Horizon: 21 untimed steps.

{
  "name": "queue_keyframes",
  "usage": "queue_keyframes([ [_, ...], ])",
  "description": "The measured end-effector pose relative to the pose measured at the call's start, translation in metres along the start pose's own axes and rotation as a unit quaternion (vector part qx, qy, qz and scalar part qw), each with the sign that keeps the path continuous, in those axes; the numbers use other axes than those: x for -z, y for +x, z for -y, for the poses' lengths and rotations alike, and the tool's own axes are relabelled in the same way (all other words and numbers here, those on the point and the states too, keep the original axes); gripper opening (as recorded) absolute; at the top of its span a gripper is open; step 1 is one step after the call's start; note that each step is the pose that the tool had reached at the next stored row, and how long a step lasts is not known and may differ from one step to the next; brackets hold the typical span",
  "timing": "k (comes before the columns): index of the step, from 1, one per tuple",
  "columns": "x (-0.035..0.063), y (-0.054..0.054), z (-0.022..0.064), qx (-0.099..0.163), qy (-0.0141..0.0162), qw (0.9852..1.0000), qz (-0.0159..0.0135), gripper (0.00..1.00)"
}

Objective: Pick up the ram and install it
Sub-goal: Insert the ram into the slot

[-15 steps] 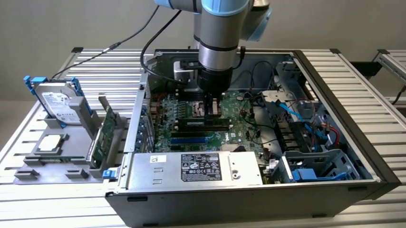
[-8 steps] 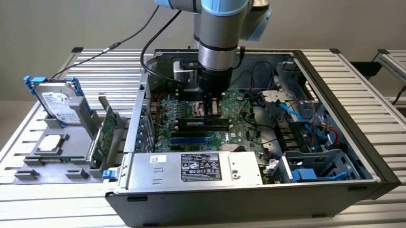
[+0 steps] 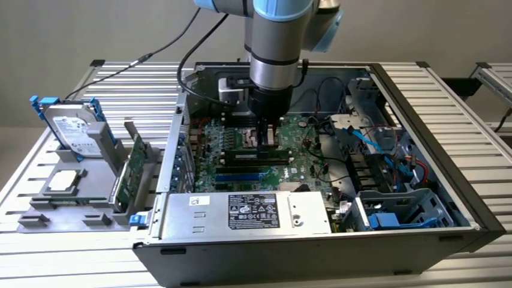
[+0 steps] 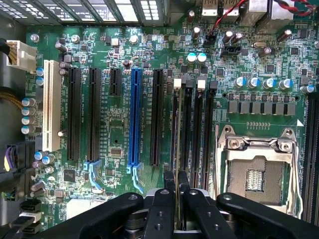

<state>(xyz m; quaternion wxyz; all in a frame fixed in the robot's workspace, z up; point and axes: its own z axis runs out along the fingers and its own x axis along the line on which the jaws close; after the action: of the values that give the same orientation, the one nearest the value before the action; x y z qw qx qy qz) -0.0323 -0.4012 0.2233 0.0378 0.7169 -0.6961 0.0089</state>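
Ribbed metal counter point(image 3: 80, 264) carries an open computer case point(image 3: 442, 144), and we see the arm reaching straight down into it. Its tool point(image 3: 268, 143) point(image 4: 177, 179) is closed on the ram point(image 3: 254, 155) point(image 4: 178, 139), the two fingers point(image 4: 168, 181) pinching the stick's upper edge between them.

The ram hangs directly under the tool, standing on edge. In the wrist view we see it edge-on as a thin line running away from the fingertips. It lies in line with the black memory slots point(image 4: 199, 134) on the motherboard point(image 4: 109, 149), over the outermost slot of the group. We cannot tell whether it is already seated or just above the slot.

Just beside the tool and those slots, the processor socket point(image 4: 256, 172) sits with its metal frame. On the slots' other side, a little farther from the tool, lies a long blue expansion slot point(image 4: 134, 117) point(image 3: 240, 177) among black ones.

Farther out, inside the case, a power supply point(image 3: 248, 211) with a white label lies near the tool. Well apart from the tool, outside the case, a grey stand point(image 3: 72, 204) holds a hard drive point(image 3: 72, 129) upright and a large green expansion card point(image 3: 128, 168).
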Motion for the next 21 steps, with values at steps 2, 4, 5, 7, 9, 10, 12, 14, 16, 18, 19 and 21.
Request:
queue_keyframes([
  [2, -0.0004, -0.0001, 0.0000, 0.000, 0.0001, 1.0000, 0.0000, 0.14],
  [4, -0.0007, -0.0002, 0.0001, 0.001, 0.0001, 1.0000, -0.0001, 0.14],
  [5, -0.0008, -0.0002, 0.0001, 0.001, 0.0001, 1.0000, -0.0002, 0.14],
  [7, -0.0011, -0.0004, 0.0001, 0.001, 0.0001, 1.0000, -0.0003, 0.14],
  [9, -0.0014, -0.0006, 0.0001, 0.002, 0.0002, 1.0000, -0.0005, 0.14],
  [10, -0.0016, -0.0006, 0.0001, 0.002, 0.0002, 1.0000, -0.0006, 0.14],
  [12, -0.0018, -0.0009, 0.0001, 0.003, 0.0002, 1.0000, -0.0009, 0.14],
  [14, -0.0022, -0.0012, 0.0001, 0.003, 0.0003, 1.0000, -0.0012, 0.14],
  [16, -0.0024, -0.0016, 0.0002, 0.005, 0.0004, 1.0000, -0.0016, 0.14],
  [18, -0.0025, -0.0020, 0.0002, 0.006, 0.0004, 1.0000, -0.0020, 0.14],
  [19, -0.0025, -0.0021, 0.0002, 0.007, 0.0004, 1.0000, -0.0021, 0.14],
  [21, -0.0025, -0.0025, 0.0002, 0.007, 0.0005, 1.0000, -0.0024, 0.14],
])
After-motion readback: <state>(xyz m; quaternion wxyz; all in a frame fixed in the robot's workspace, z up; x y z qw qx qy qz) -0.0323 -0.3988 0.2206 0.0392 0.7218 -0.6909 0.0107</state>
